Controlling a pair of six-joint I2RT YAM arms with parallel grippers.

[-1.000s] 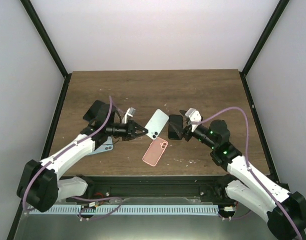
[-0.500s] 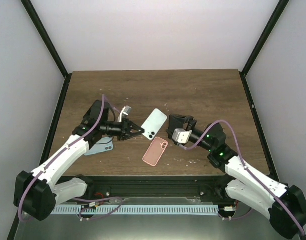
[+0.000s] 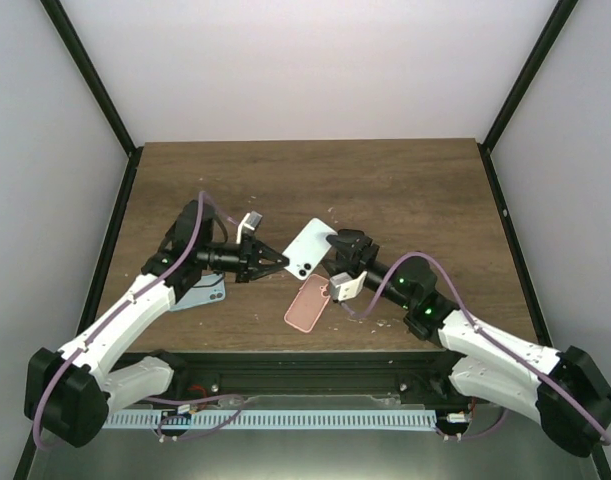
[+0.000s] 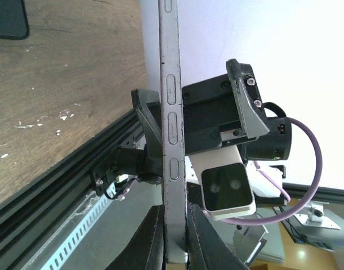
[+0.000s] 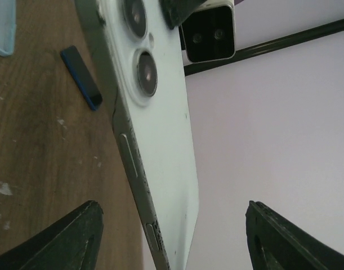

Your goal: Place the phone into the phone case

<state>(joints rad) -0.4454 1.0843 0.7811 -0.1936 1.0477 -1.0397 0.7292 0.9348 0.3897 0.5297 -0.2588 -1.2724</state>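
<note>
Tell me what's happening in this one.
The left claw grips the white phone by one end, holding it lifted above the table. The right claw is open, its fingers on either side of the phone's other end. The pink case lies on the table below, phone not yet in it.

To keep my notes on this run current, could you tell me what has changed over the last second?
The right gripper swung left and toward the near edge, and its open jaws now flank the white phone. The left gripper stays shut on the phone, holding it aloft almost where it was. The pink case and the light blue case have not moved.
</note>
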